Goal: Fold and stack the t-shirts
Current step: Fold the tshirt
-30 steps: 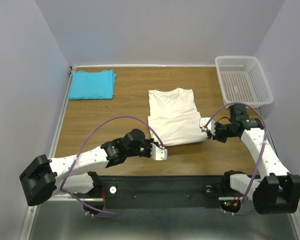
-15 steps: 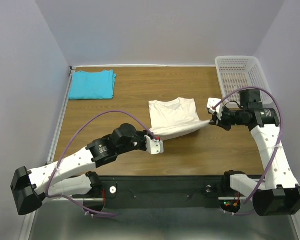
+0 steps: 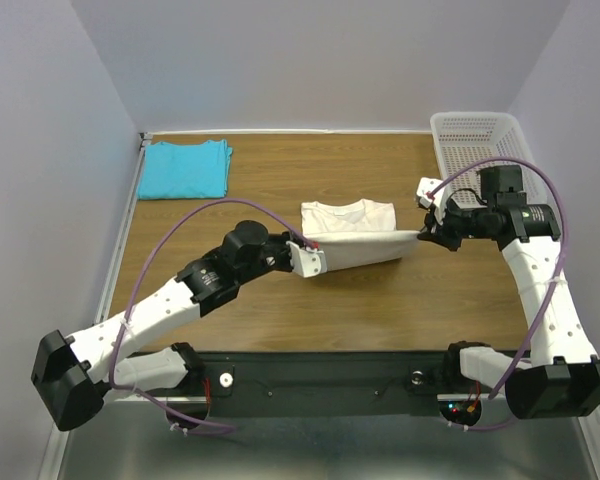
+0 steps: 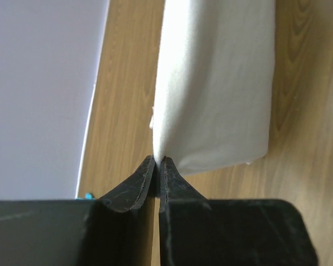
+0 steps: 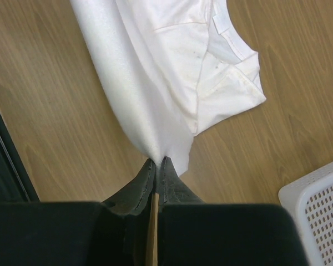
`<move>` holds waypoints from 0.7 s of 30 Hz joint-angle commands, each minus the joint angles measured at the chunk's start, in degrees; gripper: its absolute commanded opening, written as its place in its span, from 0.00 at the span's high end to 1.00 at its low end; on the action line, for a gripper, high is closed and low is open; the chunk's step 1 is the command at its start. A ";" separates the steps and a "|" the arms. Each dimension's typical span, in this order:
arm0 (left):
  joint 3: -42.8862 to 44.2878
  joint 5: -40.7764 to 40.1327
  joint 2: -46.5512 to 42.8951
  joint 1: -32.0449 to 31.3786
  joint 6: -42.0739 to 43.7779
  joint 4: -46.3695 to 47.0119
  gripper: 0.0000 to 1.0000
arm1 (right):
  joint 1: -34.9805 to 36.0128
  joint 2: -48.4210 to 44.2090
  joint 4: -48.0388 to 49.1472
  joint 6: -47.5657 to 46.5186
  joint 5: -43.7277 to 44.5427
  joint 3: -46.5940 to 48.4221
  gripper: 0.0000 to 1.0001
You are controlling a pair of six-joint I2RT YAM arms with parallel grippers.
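Note:
The cream t-shirt (image 3: 352,232) lies mid-table with its collar end flat and its near hem lifted off the wood. My left gripper (image 3: 313,247) is shut on the hem's left corner; the left wrist view shows the cloth (image 4: 216,83) pinched at my left gripper (image 4: 159,159). My right gripper (image 3: 423,232) is shut on the hem's right corner, and the right wrist view has the cream t-shirt (image 5: 172,72) running away from my right gripper (image 5: 157,160), its collar showing. The turquoise t-shirt (image 3: 185,168) lies folded at the back left corner.
A white perforated basket (image 3: 485,160) stands at the back right, just behind my right arm; its corner (image 5: 322,205) shows in the right wrist view. Grey walls close in the table on the left, back and right.
Both grippers have risen and moved toward the back of the table, carrying the cream shirt's near hem up and over its lower half. The turquoise shirt has not moved.

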 commanded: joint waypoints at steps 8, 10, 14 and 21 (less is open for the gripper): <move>8.99 4.65 8.64 4.76 4.11 6.55 1.00 | -0.47 0.96 8.89 7.97 3.56 1.67 0.99; 9.52 4.91 9.43 5.37 4.11 7.34 1.00 | -0.56 1.41 10.21 9.03 4.27 1.49 0.99; 9.96 5.27 10.84 6.60 4.11 8.22 1.00 | -0.56 3.16 13.64 11.22 5.50 1.32 0.99; 9.96 4.56 12.25 8.45 4.37 10.24 1.00 | -0.47 7.12 17.34 12.90 5.50 2.37 0.99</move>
